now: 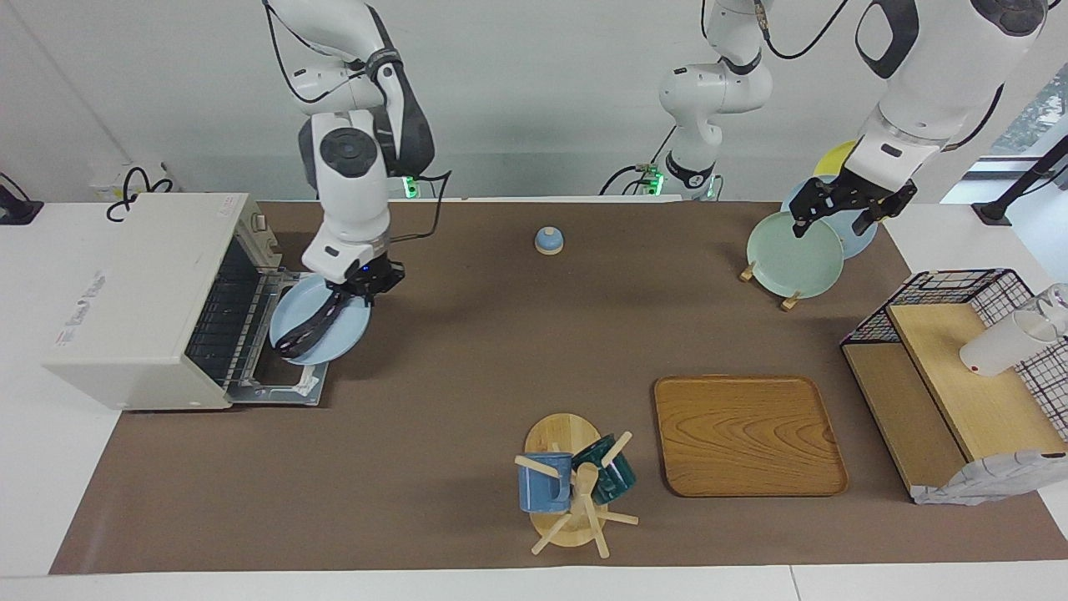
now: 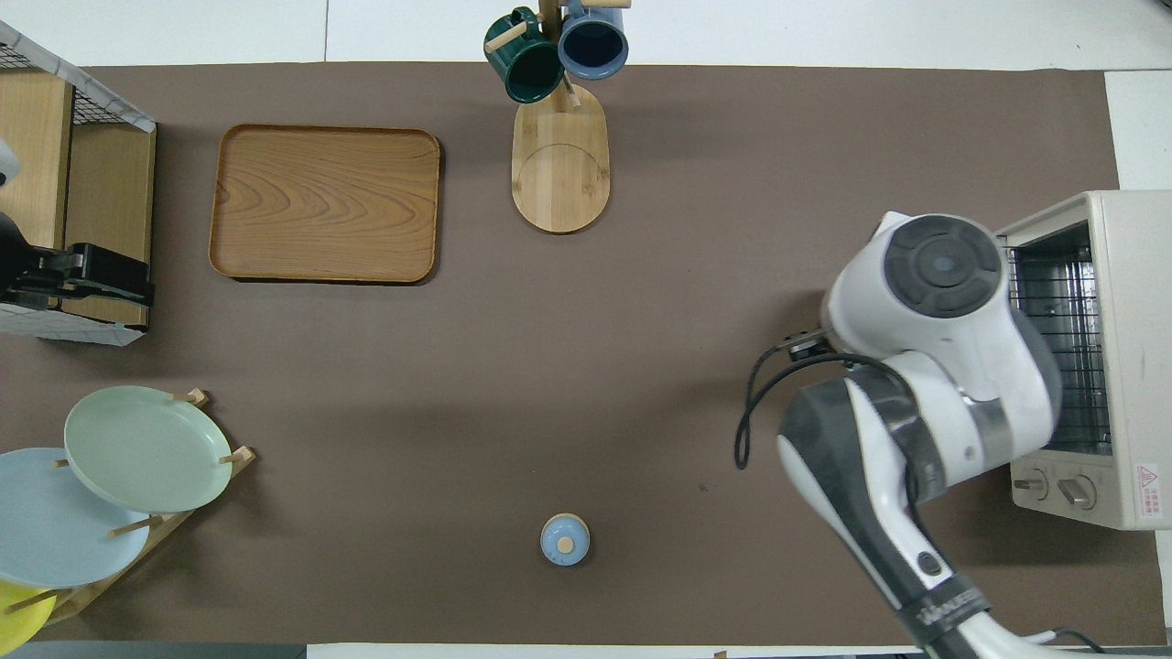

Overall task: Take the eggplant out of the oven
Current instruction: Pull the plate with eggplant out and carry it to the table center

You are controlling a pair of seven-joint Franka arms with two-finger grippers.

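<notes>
The cream-white oven (image 1: 138,305) stands at the right arm's end of the table, its drop-down door (image 1: 279,386) lying open and its wire rack bare. My right gripper (image 1: 360,290) is shut on the rim of a light blue plate (image 1: 329,338), held in the air over the open door. The dark eggplant (image 1: 302,331) lies across that plate, one end close to the fingers. In the overhead view the right arm (image 2: 943,366) hides both plate and eggplant beside the oven (image 2: 1131,348). My left gripper (image 1: 838,219) waits open beside the plate rack.
A rack of plates (image 1: 793,255) stands at the left arm's end, with a wire shelf (image 1: 943,367) holding a white cup beside it. A wooden tray (image 1: 747,434), a mug tree (image 1: 576,492) with two mugs and a small blue bell (image 1: 548,240) are on the brown mat.
</notes>
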